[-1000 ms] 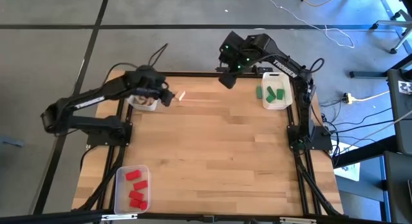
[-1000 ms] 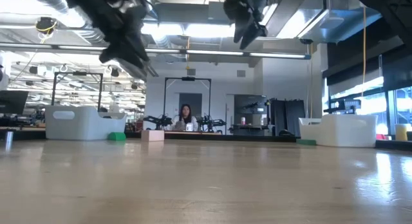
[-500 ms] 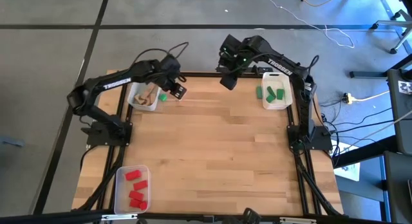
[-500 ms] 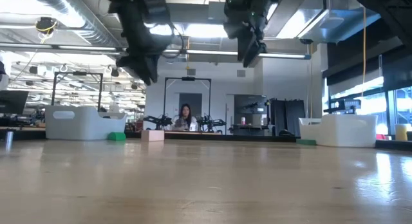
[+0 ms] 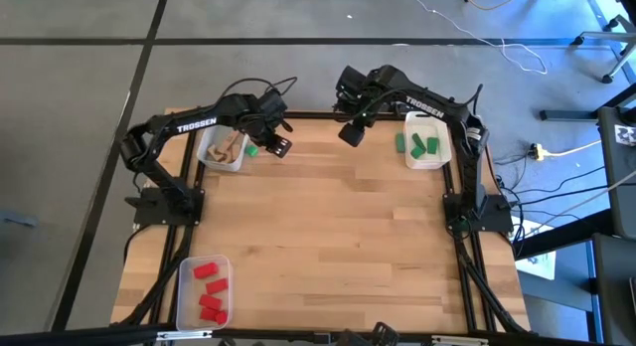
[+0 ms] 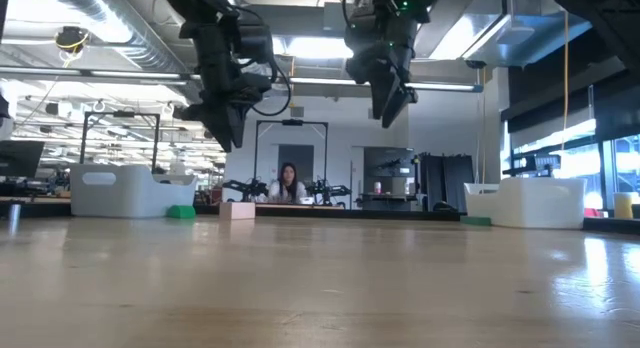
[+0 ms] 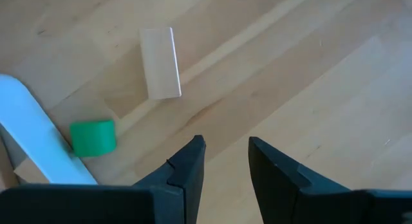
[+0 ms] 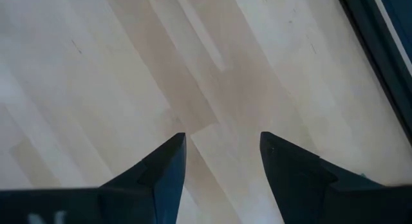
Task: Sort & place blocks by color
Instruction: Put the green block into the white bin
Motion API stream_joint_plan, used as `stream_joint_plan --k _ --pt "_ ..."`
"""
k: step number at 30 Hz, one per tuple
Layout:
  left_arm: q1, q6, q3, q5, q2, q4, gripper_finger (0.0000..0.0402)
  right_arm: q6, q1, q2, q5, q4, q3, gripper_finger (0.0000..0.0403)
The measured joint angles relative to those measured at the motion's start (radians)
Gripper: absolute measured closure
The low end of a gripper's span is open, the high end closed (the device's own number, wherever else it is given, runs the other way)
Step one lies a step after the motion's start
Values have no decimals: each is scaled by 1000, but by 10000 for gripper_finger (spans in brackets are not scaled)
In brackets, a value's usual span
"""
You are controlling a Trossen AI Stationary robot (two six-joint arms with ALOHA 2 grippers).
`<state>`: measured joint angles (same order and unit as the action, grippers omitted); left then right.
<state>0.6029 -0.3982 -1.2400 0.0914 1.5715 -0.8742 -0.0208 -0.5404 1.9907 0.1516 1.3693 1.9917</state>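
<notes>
- A pale butcher-block wooden table [image 5: 318, 237] carries three rectangular plastic bins: one with small chunky red blocks [image 5: 208, 287] at a near corner, one with green blocks [image 5: 421, 144] at the far right, and one with pale natural-wood blocks [image 5: 228, 152] at the far left.
- Two pieces remain loose near the far-left bin: a small green block [image 7: 93, 137] touching the bin's outer wall, and a smooth pale rectangular wooden block [image 7: 160, 62] lying flat just beyond it.
- The left gripper [image 7: 224, 163] hangs above these two, its dark fingers apart by a narrow gap and holding nothing.
- The right gripper [image 8: 222, 161] hovers over bare table at the far edge, fingers wider apart, also empty.
- Sorting looks nearly finished. The next move probably calls for the left gripper to descend and straddle one loose block, then close squarely on its flat sides.
</notes>
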Motion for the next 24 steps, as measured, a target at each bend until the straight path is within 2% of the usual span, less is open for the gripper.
stream_joint_plan --k 13,21,24 --pt "6 18 0 -2 0 33 289 0 1 0 0 -78 -4 204" --pt "5 -31 0 -110 0 38 289 -1 1 0 0 -159 -4 204" --pt "5 -47 1 -111 0 39 288 1 1 0 0 -193 -4 204"
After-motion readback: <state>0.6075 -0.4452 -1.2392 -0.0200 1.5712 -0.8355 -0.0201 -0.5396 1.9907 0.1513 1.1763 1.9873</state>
